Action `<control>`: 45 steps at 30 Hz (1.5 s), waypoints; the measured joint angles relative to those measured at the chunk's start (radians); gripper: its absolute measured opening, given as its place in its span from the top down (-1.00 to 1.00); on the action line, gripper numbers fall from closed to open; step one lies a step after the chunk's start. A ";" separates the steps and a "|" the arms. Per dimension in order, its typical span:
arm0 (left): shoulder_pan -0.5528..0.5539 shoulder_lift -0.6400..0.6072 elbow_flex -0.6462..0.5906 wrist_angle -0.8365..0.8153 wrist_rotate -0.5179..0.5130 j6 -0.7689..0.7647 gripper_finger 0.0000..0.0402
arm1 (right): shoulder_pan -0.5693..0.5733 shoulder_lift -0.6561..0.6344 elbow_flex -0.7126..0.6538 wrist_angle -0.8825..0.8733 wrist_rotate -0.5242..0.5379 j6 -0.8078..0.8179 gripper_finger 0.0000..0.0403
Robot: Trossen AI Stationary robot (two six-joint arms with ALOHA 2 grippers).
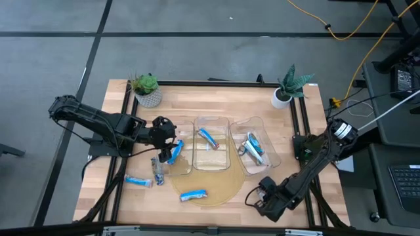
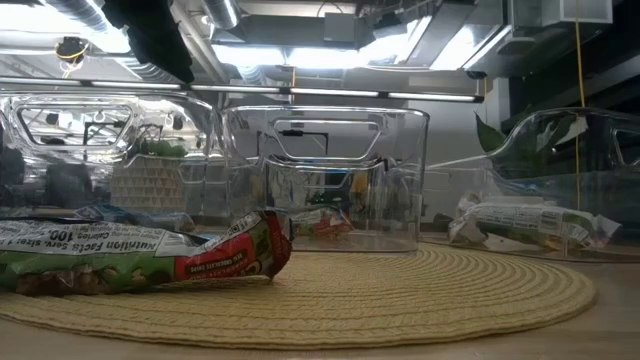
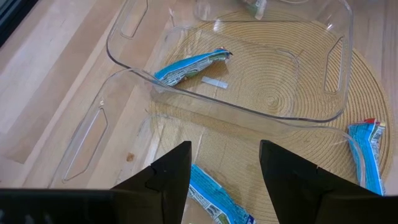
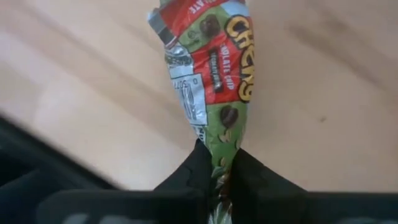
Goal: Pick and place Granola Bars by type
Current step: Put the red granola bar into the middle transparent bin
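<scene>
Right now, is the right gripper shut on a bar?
Yes, shut. The right gripper pinches the end of a red-and-green granola bar; its fingers are pressed together on the wrapper, over the wood table.

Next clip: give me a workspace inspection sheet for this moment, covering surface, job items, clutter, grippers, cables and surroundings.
Surface: wooden table with a round woven mat under three clear bins.
Job's things: one blue bar in the middle bin; bars in the right bin; one blue bar on the mat; one blue bar on the bare wood; a red-and-green bar pinched by the right gripper.
Clutter: two potted plants at the far corners.
Grippers: left gripper open above the left bin, a blue bar below it; right gripper shut on the red-and-green bar near the table's front edge.
Cables: yellow cable on the floor beyond the table.
Surroundings: grey floor; a desk with a keyboard at the right.
</scene>
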State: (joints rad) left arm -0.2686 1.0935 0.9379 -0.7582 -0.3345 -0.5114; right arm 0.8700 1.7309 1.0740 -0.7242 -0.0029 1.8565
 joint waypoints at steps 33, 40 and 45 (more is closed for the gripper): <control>0.000 0.000 0.000 0.000 -0.004 0.003 0.10 | -0.024 -0.004 0.513 -0.432 0.168 -0.265 0.86; 0.000 0.000 0.000 0.000 -0.004 0.002 0.10 | -0.107 -0.004 0.611 -0.498 0.172 -0.458 0.88; 0.000 0.000 0.000 0.000 -0.004 0.002 0.10 | -0.178 -0.004 0.669 -0.534 0.171 -0.623 0.80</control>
State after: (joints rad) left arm -0.2685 1.0935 0.9379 -0.7578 -0.3389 -0.5095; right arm 0.6915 1.7272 1.7433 -1.2584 0.1685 1.2335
